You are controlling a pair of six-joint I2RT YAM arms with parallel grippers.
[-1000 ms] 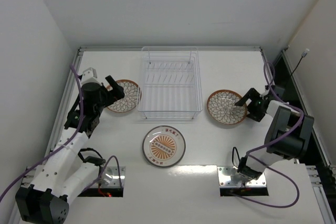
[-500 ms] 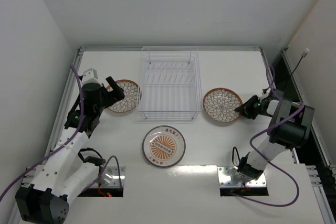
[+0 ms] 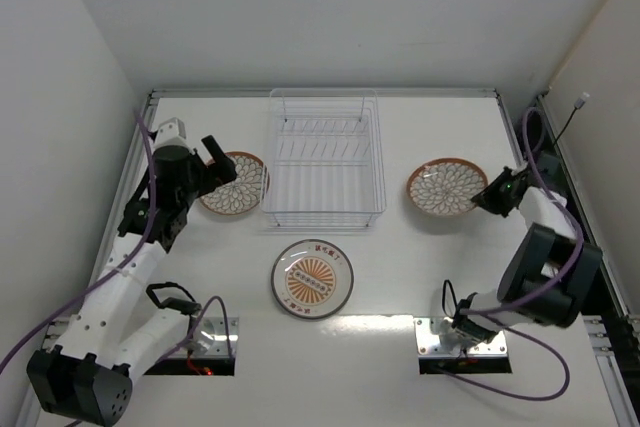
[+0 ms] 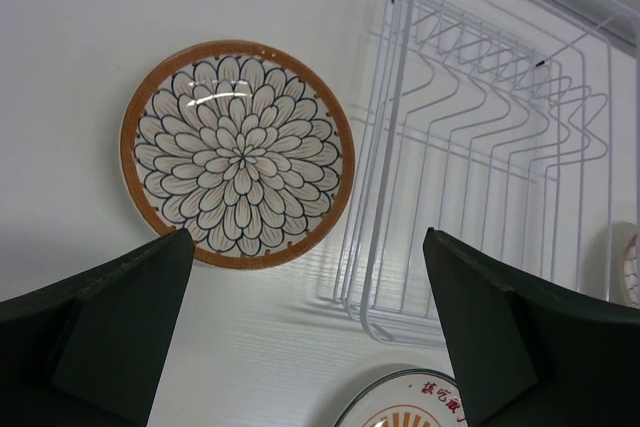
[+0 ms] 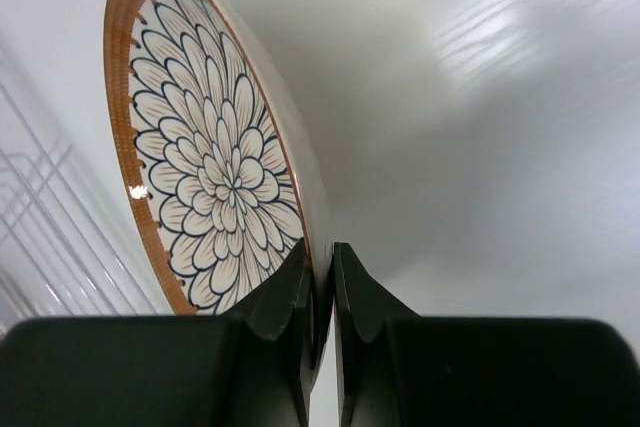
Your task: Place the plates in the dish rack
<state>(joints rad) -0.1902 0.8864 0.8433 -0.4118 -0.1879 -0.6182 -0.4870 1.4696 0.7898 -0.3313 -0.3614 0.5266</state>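
My right gripper (image 3: 489, 194) (image 5: 322, 252) is shut on the near rim of a brown-and-white petal plate (image 3: 446, 187) (image 5: 215, 177), which is tilted up off the table right of the dish rack (image 3: 323, 212). A second petal plate (image 3: 234, 184) (image 4: 238, 153) lies flat left of the rack. My left gripper (image 3: 218, 169) (image 4: 307, 237) hovers open above it, with nothing between the fingers. The dark-rimmed sunburst plate (image 3: 312, 278) (image 4: 410, 407) lies flat in front of the rack. The white wire rack (image 4: 480, 167) holds nothing.
White walls close in the table at the back and both sides. A metal rail (image 3: 128, 182) runs along the left edge, and a dark gap (image 3: 560, 162) lies beyond the right edge. Purple cables hang from both arms.
The right gripper has shut on the right petal plate's rim, then drawn it rightward and tipped it up. The left gripper has shifted slightly toward the back, still open.
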